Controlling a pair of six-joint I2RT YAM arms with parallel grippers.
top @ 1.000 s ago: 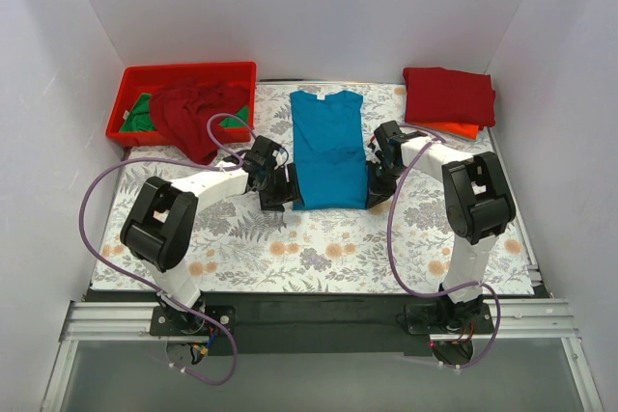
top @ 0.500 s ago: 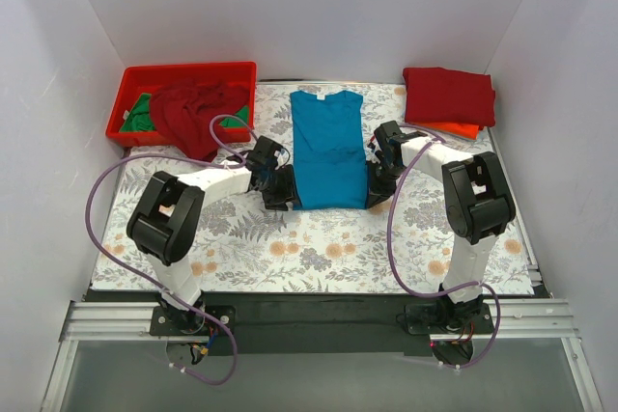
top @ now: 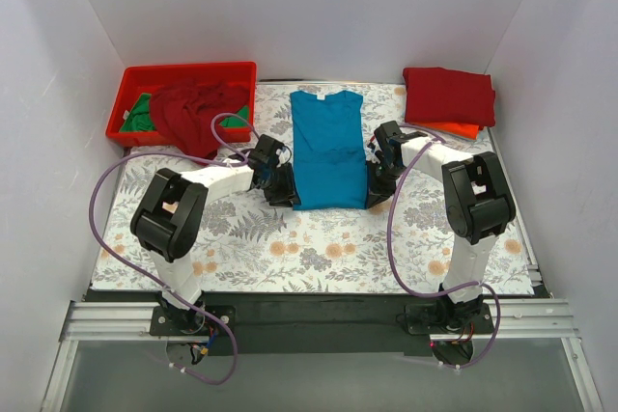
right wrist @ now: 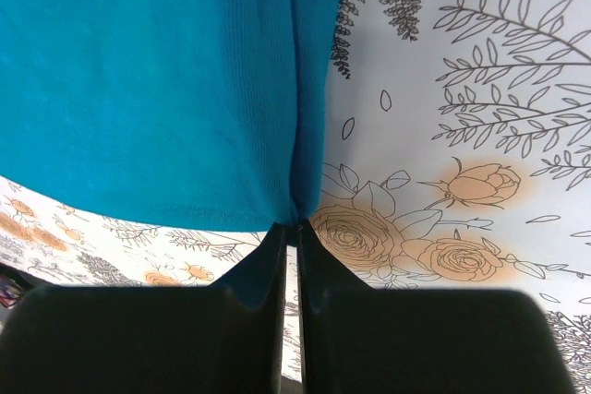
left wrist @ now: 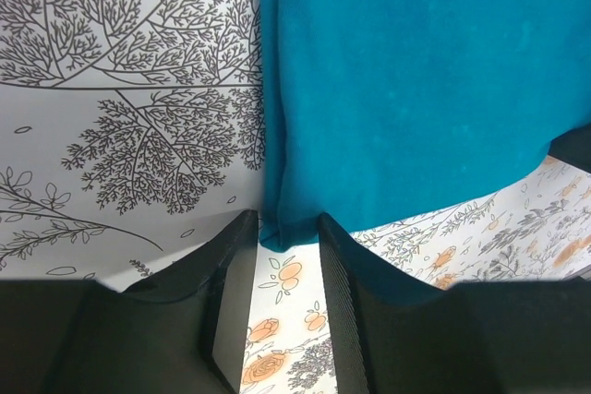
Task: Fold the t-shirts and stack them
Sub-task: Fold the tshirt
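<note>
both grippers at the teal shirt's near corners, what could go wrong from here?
1. The left gripper has its jaws apart around only the corner tip of the teal t-shirt; closing may catch too little cloth.
2. The right gripper pinches just the other corner's tip; it could slip on lifting.
3. If one side lets go, the fold skews.

Floral-print table [top: 319, 248] under a flat teal t-shirt [top: 328, 147], a red tray [top: 193, 68] and a folded red-on-orange stack [top: 449, 94].

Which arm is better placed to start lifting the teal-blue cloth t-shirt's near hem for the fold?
Right. The right gripper is shut on the near corner of the teal-blue cloth t-shirt; the left gripper straddles its corner with jaws apart, not yet clamped.
</note>
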